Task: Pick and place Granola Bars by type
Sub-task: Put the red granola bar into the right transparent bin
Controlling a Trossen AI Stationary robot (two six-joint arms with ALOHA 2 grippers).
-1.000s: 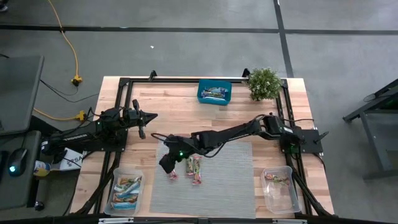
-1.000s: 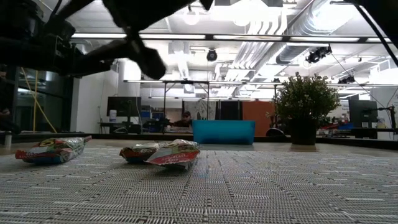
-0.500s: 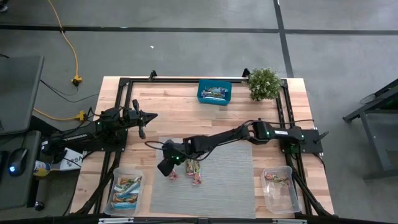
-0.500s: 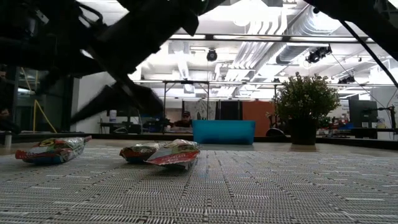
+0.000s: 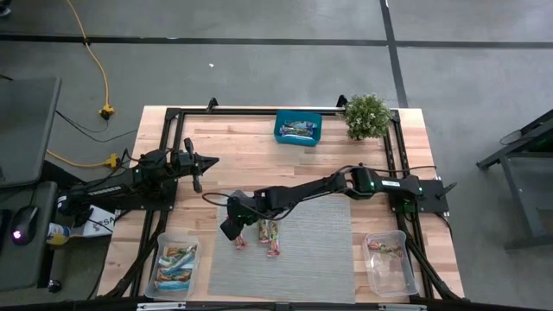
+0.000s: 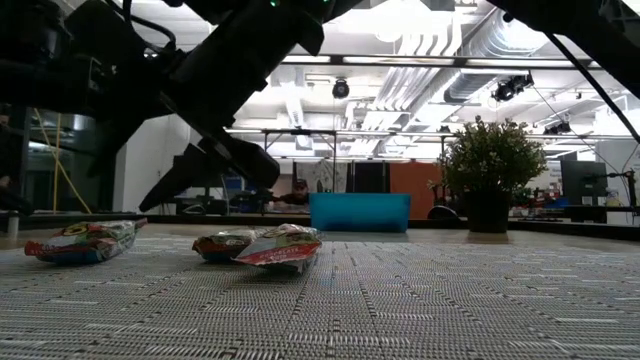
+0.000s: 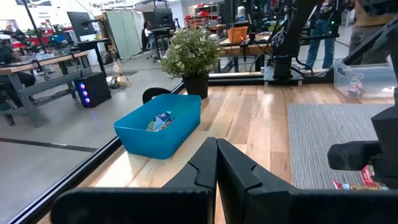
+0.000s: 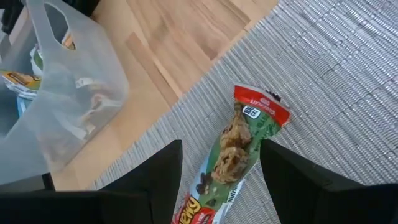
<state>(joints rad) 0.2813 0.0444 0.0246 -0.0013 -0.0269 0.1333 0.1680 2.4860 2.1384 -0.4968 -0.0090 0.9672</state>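
right gripper [image 8: 219,180]: jaws spread, poised over bar | granola bar [image 8: 239,146]: on mat between its fingers | left gripper [image 7: 216,165]: closed, idle | risk: fingers skid off slick wrapper, nudging bar away

The tabletop [image 5: 251,160] is pale wood with a visible grain, edged by a black frame [image 5: 168,114]. A grey woven mat [image 5: 320,250] with fine ribbing lies on it. The granola bar [image 8: 239,146] on the mat has a green wrapper with a red end and white lettering. The box [image 5: 298,129] is teal-blue, the plant [image 5: 367,115] leafy green in a dark pot. Both arms are dark, almost black. The tub [image 5: 175,265] is clear plastic.
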